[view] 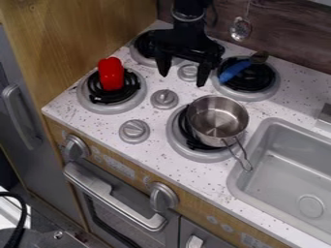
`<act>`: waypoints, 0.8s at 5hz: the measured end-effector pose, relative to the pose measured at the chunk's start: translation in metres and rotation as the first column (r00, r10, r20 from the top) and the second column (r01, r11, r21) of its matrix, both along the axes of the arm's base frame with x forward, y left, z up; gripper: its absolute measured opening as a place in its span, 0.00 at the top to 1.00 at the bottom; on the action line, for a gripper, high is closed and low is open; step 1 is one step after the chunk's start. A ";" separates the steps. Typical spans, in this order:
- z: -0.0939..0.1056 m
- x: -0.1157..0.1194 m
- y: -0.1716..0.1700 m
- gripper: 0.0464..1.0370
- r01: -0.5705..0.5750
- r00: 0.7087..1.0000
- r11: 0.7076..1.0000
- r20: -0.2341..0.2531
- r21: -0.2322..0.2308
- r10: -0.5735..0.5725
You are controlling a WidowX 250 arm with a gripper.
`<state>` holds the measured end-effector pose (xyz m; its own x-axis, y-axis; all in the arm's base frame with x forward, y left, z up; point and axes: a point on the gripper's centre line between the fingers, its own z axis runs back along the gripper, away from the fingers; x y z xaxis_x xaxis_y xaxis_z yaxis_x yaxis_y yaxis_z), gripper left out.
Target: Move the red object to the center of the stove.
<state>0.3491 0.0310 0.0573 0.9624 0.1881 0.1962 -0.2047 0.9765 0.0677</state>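
My gripper point(183, 77) hangs over the back middle of the stove point(146, 122), its two fingers spread apart with nothing between them. To its left and nearer the front, the red object point(111, 74) stands on the left burner point(131, 99). A gap separates it from the gripper. The stove's middle has a small grey knob point(165, 99).
A steel pot point(217, 119) sits on the front right burner, its handle toward the sink point(257, 188). A blue-handled utensil point(234, 70) lies on the back right burner. Wooden panels stand at the left and back, where a small ladle point(241, 29) hangs.
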 end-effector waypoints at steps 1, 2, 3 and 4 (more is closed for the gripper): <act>-0.013 -0.005 0.001 0.04 -0.003 0.999 1.000 -0.041 -0.002 0.003; -0.018 0.005 0.033 0.04 -0.097 0.994 0.995 -0.042 -0.001 0.097; -0.021 0.008 0.088 0.04 -0.245 0.969 0.970 -0.037 0.001 0.244; -0.028 0.012 0.124 0.04 -0.361 0.932 0.933 -0.028 -0.002 0.361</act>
<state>0.3606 0.1548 0.0290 0.8344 0.5248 0.1683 -0.5413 0.8378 0.0713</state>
